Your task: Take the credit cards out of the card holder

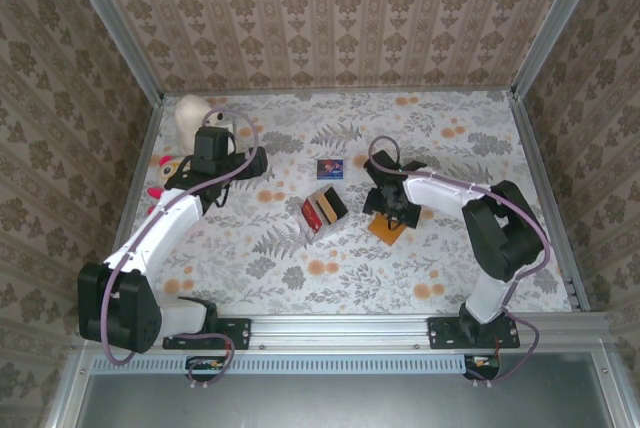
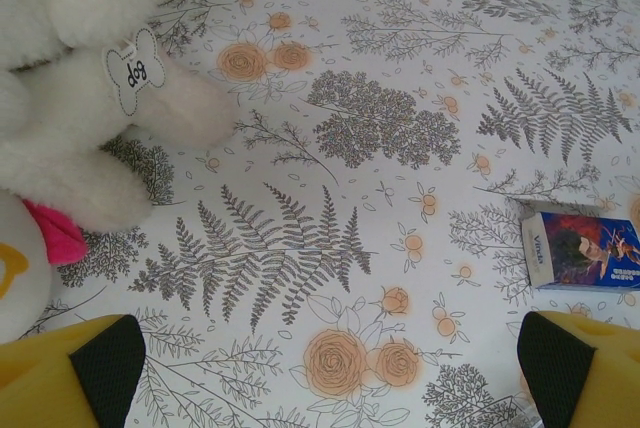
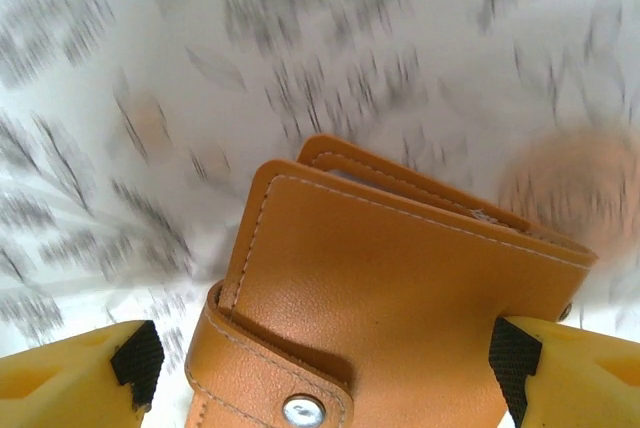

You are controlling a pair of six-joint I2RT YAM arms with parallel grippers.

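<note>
The card holder [image 3: 400, 288] lies flat on the floral table [image 1: 470, 258], right of centre and midway between the near and far edges. It is directly under the right gripper [image 3: 325, 360], which hangs over it with its fingers spread wide, one to each side of the case. The left pad stands clear of the leather and the right pad is just at its edge, so nothing is pinched; I judge this straddle to be the set-up for gripping or steadying the case across its width. The holder looks folded shut, with the metal-snap strap wrapped over the edge nearest the wrist camera and a stitched flap along the opposite edge. Being roughly square, it has no marked long axis, and from above it sits skewed, a corner turned toward the near edge. A clear plastic container with red, tan and black things in it stands just left of the holder and apart from it, red furthest left and black furthest right, its sides also slanted to the table's edges. The credit cards seem to be still in the holder, though how many sit inside the shut case cannot be told. The left gripper [image 2: 320, 368] hovers at the far left beside the white stuffed dog [image 2: 80, 98], fingers fully apart and empty, probably parked out of the way; a small blue box [image 2: 580, 248] lies to its right
</note>
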